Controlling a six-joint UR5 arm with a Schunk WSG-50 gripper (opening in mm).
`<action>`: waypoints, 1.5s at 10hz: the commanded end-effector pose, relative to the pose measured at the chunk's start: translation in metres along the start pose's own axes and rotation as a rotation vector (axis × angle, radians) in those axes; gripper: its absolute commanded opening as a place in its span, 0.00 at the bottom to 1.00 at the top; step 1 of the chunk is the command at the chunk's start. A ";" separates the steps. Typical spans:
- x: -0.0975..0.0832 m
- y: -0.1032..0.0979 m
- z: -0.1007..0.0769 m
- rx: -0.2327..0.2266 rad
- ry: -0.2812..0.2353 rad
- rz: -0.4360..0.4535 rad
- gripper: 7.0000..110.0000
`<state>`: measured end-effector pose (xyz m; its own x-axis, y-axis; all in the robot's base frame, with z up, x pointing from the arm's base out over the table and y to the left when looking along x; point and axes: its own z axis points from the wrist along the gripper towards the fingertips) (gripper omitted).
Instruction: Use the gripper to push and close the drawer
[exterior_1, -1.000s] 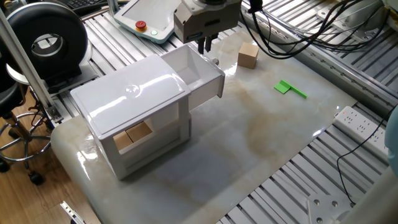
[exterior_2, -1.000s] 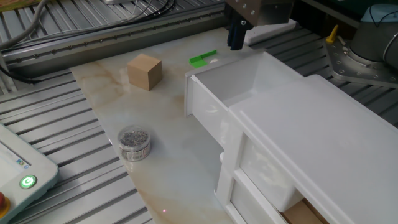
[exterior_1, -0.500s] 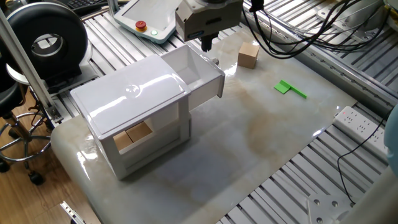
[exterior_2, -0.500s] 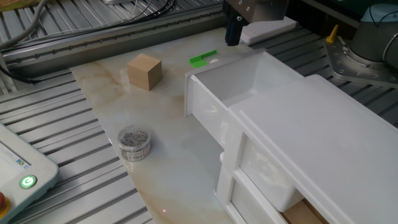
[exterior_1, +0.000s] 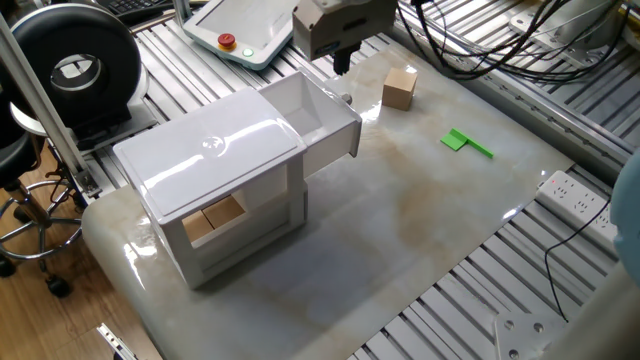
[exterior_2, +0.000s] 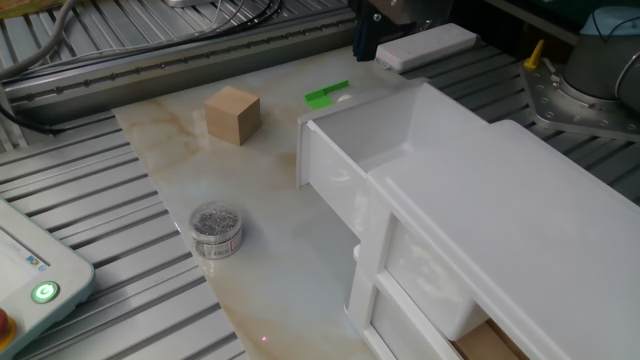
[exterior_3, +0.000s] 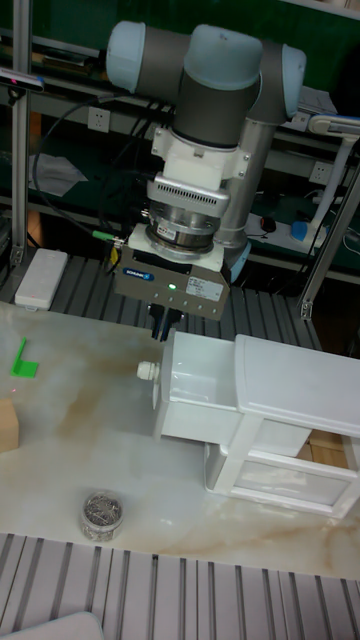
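The drawer (exterior_1: 322, 120) is a glossy white tray pulled well out of the upper slot of its white cabinet (exterior_1: 205, 160). Its flat front panel (exterior_2: 330, 180) carries a small knob (exterior_3: 148, 371). My gripper (exterior_1: 340, 64) hangs above the table just beyond the drawer's far side wall, near the front end, touching nothing. Its two dark fingers (exterior_2: 365, 40) are pressed together, shut on nothing. In the tall fixed view the gripper (exterior_3: 165, 322) stands just behind the drawer's front corner (exterior_3: 172, 345).
A wooden cube (exterior_1: 399, 88) and a green piece (exterior_1: 466, 143) lie on the table past the drawer's front. A small jar of metal bits (exterior_2: 216, 230) stands near the table edge. A white box (exterior_2: 425, 47) lies behind the gripper. Wooden blocks (exterior_1: 215, 215) sit in the cabinet's lower compartment.
The gripper has drifted along the drawer's side toward its front end. The drawer has not moved.
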<state>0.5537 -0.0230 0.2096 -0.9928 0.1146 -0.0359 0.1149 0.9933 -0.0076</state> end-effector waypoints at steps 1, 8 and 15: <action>0.006 -0.003 -0.004 -0.051 0.016 -0.228 0.00; -0.045 0.010 -0.003 -0.020 -0.206 -0.835 0.00; -0.016 0.002 -0.001 -0.021 -0.100 -1.235 0.00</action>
<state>0.5810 -0.0261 0.2099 -0.5636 -0.8186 -0.1109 -0.8129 0.5734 -0.1020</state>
